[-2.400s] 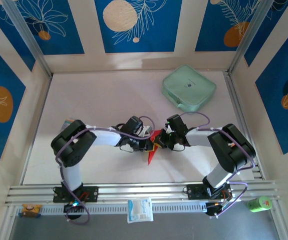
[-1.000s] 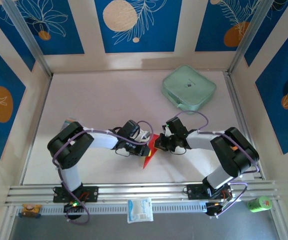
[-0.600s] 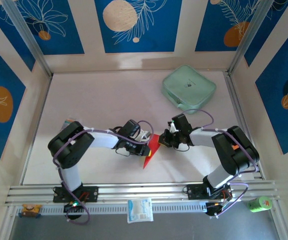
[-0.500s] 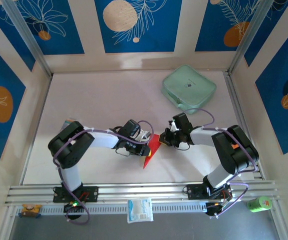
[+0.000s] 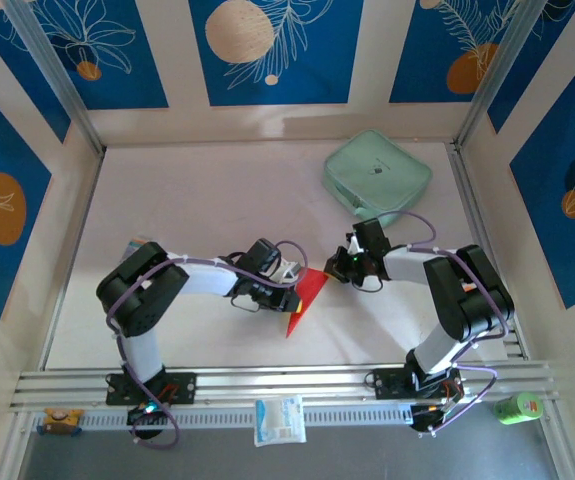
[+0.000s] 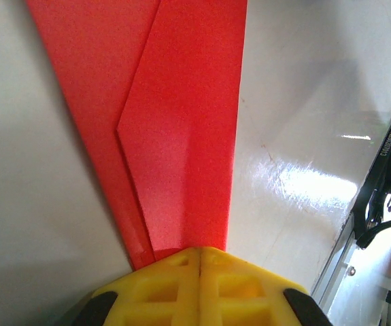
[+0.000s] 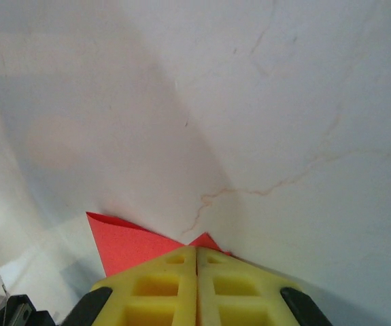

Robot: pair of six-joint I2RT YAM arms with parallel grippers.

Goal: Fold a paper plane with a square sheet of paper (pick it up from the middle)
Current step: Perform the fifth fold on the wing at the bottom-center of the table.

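Red paper plane (image 5: 305,298) lies flat on the counter (image 5: 217,200), btwn the two arms, w/ its pointy tip toward the near edge. A fold line shows on it. Left end effector (image 6: 200,252) is closed tight, tips right at the paper's edge; can't tell if it pinches it. Right end effector (image 7: 196,250) is closed too, tips at a red corner. Green case (image 5: 377,178) sits far back, well apart.
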